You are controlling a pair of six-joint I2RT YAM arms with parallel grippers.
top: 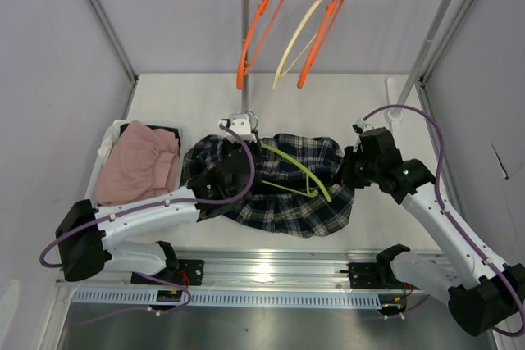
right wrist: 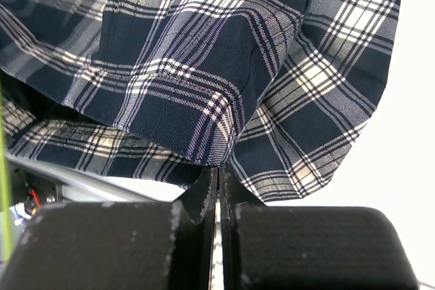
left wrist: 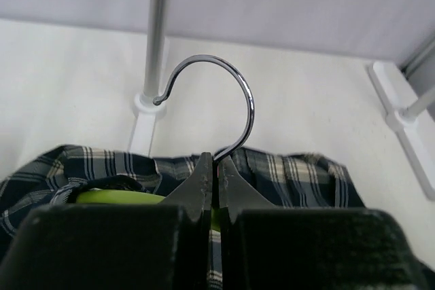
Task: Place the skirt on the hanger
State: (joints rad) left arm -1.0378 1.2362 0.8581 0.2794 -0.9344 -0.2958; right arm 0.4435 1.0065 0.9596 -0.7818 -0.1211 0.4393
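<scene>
plaid skirt (top: 279,194) lies on the tabletop (top: 189,104) between both jaws; left jaws clamp the green hanger (top: 299,170) under its hook (left wrist: 250,110), right jaws pinch shut on the skirt's edge. likely step: feeding hanger into skirt; next needs the edge lifted open. one skirt, one green hanger, three hangers (top: 324,34) beyond

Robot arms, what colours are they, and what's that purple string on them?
The left arm and right arm have white tube-shaped links with chunky black joints. A thin purple cable loops along each. The left gripper and right gripper have black pointed fingers.
</scene>
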